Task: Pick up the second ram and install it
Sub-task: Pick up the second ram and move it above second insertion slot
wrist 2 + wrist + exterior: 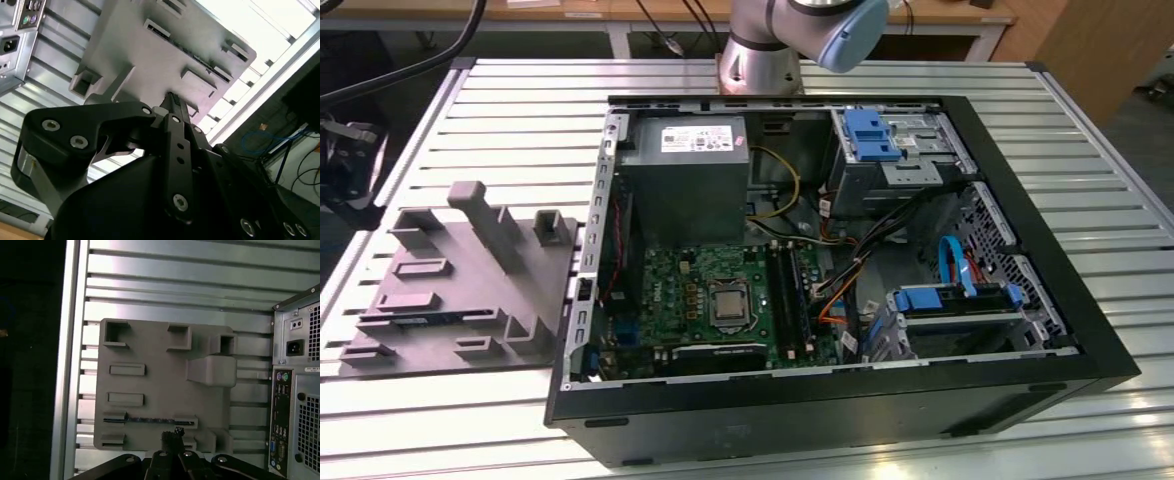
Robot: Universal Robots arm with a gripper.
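Observation:
The second ram [150, 420] is a thin dark stick lying edge-up in a long slot of the grey holder block [160, 355]. In the exterior view it shows as a bluish strip [434, 318] near the front of the block [460, 280]. My gripper [173, 433] hangs above the block, close to the ram's slot but apart from it. Its fingers [172, 102] are pressed together with nothing between them. In the second wrist view the ram [200, 56] is a dark line beyond the fingertips.
An open computer case [1067, 300] lies at the exterior view's right of the block, with the green motherboard [680, 290], black memory slots [787, 285], a power supply [683, 175] and loose cables inside. The slatted metal table [440, 120] carries both. The case's rear panel [295, 390] is near the block.

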